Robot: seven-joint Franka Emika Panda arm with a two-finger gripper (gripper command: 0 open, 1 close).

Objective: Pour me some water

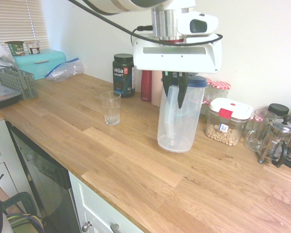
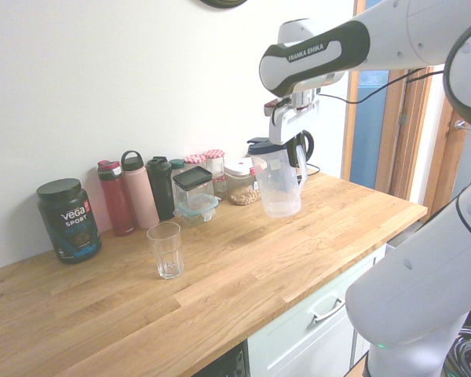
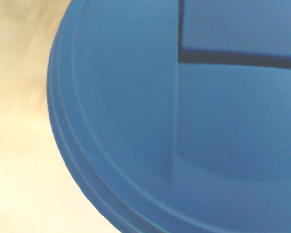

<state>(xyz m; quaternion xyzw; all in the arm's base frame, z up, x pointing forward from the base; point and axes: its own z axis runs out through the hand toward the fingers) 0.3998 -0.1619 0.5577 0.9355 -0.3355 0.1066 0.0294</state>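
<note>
1. Blue lid (image 3: 126, 116) is closest, on top of the pitcher (image 1: 186, 128).
2. Jaws (image 1: 174, 99) are almost together, closed on the pitcher's handle.
3. Glass (image 1: 111, 109) stands on bench (image 1: 131, 165), apart from the pitcher.

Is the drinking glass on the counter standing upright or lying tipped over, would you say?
Upright: the glass rests on its base, rim upward.

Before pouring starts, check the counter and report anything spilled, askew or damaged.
Nothing stands out: the pitcher is held upright in the gripper and the glass stands upright on the counter, with no visible spill or damage.
</note>
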